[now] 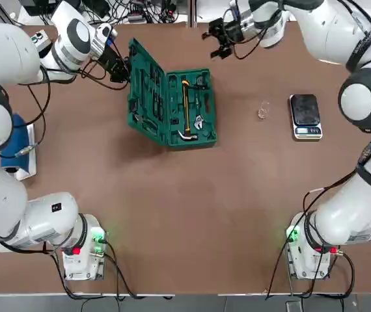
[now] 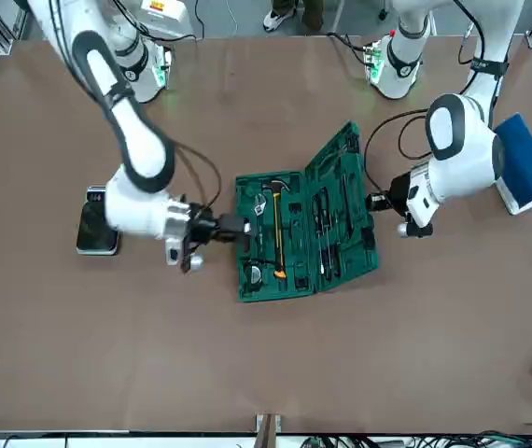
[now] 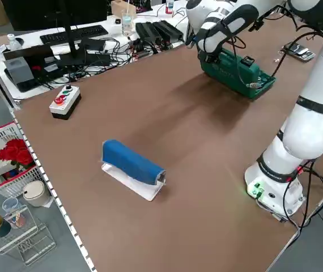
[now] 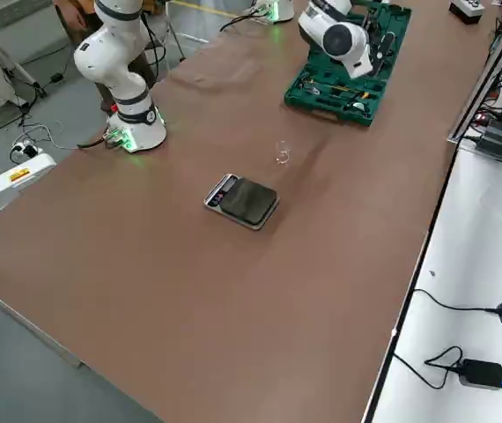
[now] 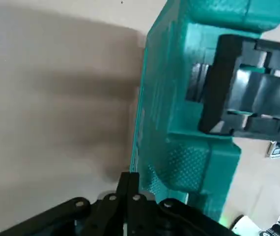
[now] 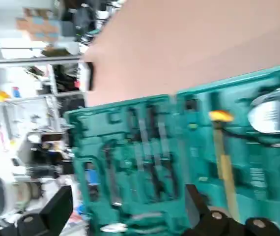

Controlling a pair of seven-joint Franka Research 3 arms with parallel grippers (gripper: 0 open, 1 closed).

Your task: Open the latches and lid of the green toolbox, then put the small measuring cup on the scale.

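The green toolbox (image 1: 189, 107) lies open mid-table, with a yellow-handled hammer (image 1: 185, 104) in its base. The lid (image 1: 143, 84) stands tilted up on the left side. My left gripper (image 1: 119, 68) is shut and empty, its fingertips (image 5: 128, 191) close against the lid's outer face (image 5: 179, 123). Dark fittings (image 5: 218, 83) sit on the lid's edge, but I cannot tell the latches apart there. My right gripper (image 1: 219, 39) hovers open beyond the toolbox's far right corner, looking at the tools (image 6: 145, 147). The small measuring cup (image 1: 263, 110) stands on the table just left of the scale (image 1: 305, 116).
A blue object on a white base (image 1: 17, 146) lies at the table's left edge. A grey box with coloured buttons (image 3: 65, 102) sits at the far left corner, with cables (image 3: 150, 34) along the far edge. Both arm bases (image 1: 81, 250) stand at the near edge.
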